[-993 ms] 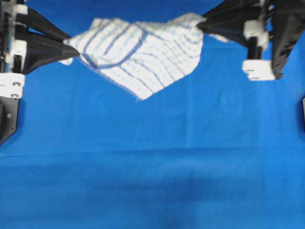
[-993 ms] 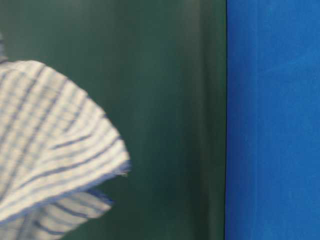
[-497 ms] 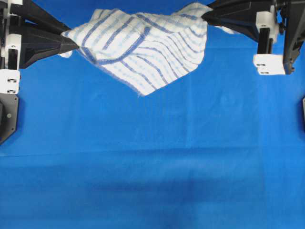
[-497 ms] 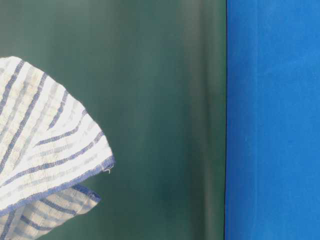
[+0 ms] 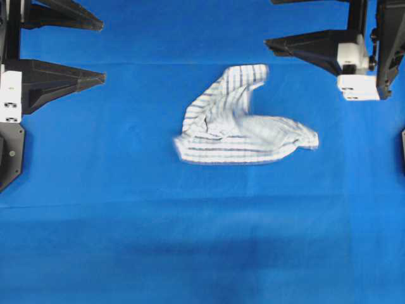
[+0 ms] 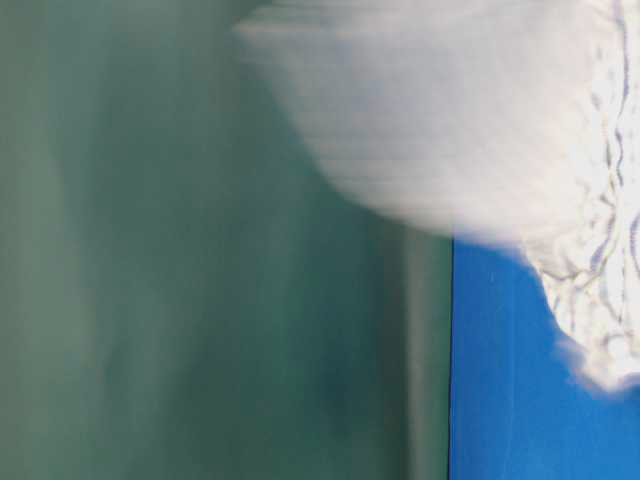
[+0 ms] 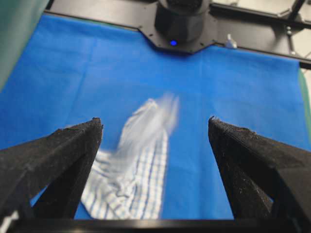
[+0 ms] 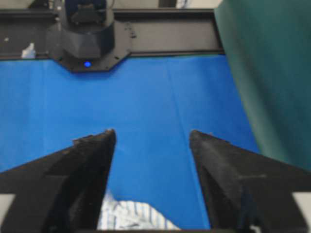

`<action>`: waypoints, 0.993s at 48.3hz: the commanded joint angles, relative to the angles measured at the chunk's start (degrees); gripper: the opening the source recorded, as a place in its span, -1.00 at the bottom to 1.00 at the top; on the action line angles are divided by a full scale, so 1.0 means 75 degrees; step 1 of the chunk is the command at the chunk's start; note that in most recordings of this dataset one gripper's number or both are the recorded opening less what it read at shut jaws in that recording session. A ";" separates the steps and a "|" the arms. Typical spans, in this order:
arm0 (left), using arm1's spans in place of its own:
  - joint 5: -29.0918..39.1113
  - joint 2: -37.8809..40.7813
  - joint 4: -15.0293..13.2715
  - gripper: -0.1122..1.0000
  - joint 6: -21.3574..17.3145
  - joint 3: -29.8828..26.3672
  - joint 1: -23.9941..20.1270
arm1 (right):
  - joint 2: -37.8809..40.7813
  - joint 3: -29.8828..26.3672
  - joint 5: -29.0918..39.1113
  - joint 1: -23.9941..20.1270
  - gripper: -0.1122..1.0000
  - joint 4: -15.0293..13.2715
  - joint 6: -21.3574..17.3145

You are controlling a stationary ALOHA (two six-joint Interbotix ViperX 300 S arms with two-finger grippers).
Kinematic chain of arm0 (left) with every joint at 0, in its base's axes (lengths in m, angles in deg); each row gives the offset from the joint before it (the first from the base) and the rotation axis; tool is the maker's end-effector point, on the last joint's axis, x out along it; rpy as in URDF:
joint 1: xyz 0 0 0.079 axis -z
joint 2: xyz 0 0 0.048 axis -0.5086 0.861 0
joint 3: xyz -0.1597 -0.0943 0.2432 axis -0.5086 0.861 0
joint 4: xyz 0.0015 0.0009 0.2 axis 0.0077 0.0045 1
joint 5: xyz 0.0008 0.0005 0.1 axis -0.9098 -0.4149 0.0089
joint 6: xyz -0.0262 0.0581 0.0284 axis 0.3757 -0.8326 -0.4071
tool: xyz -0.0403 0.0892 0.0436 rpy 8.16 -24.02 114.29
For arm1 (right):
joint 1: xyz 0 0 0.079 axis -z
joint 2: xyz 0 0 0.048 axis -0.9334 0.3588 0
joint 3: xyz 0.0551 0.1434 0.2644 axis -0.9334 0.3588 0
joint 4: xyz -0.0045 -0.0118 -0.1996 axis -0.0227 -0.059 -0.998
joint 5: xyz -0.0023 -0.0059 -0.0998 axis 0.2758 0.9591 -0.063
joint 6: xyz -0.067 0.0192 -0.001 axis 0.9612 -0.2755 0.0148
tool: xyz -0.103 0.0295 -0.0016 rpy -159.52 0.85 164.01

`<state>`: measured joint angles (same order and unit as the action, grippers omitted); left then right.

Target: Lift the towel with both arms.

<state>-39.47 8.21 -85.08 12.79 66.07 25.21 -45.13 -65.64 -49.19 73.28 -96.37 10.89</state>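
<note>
while both grippers, left [image 5: 101,49] and right [image 5: 269,24], gaped released, towel [image 5: 237,123] lay crumpled mid-sheet [image 5: 190,240], blurred.

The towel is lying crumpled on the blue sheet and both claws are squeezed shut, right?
Not quite. The towel does lie crumpled on the blue sheet, but both claws are open: the overhead view shows the left claw and the right claw with fingers spread apart, holding nothing.
</note>
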 commanded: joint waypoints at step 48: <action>-0.2871 0.3070 0.0012 0.83 -0.0176 0.1945 0.0246 | 0.0094 0.4711 -0.1652 -0.0598 0.35 0.0023 -0.1781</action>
<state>-59.24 29.83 -85.08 11.99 80.75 26.97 -44.86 -31.80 -59.21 69.15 -96.28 -2.12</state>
